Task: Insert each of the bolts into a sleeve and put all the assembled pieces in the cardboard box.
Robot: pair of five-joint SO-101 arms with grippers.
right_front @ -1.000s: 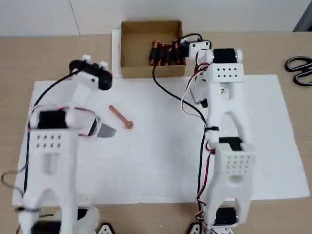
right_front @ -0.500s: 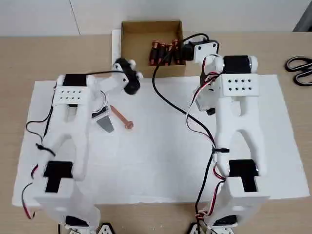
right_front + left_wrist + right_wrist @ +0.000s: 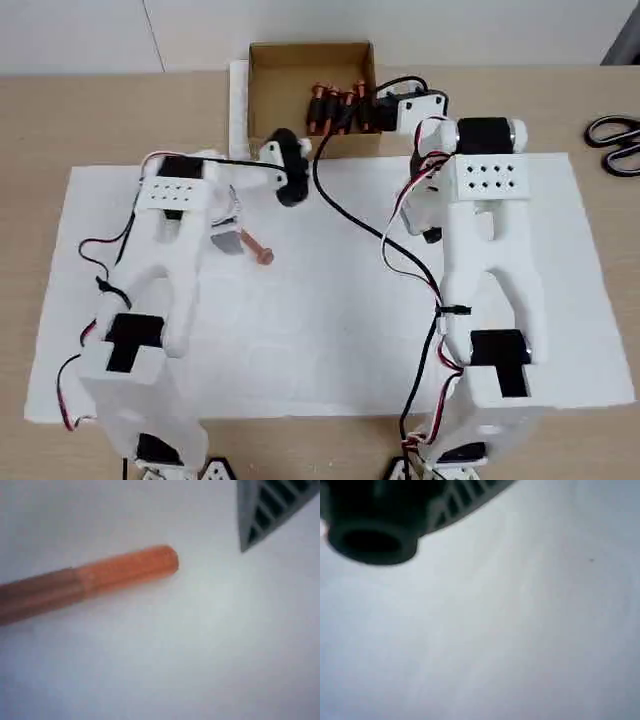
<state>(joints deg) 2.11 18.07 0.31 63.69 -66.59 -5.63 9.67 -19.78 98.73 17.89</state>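
Note:
A copper bolt [image 3: 256,249] lies on the white mat [image 3: 320,340], left of centre. My left gripper [image 3: 232,240] hangs open right over the bolt's shaft end. In the left wrist view the bolt [image 3: 100,577] lies close below, with one grey fingertip [image 3: 255,520] beside its tip and apart from it. The cardboard box [image 3: 275,70] stands at the back with several assembled pieces [image 3: 338,108] along its right side. My right gripper [image 3: 428,228] hovers low over the mat below the box, shut on a black sleeve [image 3: 370,540] whose open end shows.
Black scissors [image 3: 615,140] lie on the bare table at the far right. A black cable [image 3: 345,195] runs from the box's front across the mat between the arms. The mat's middle and front offer free room.
My left arm has swung forward and to the right, bringing its gripper from the mat's left side down over the bolt. The right arm shifted slightly, then held still.

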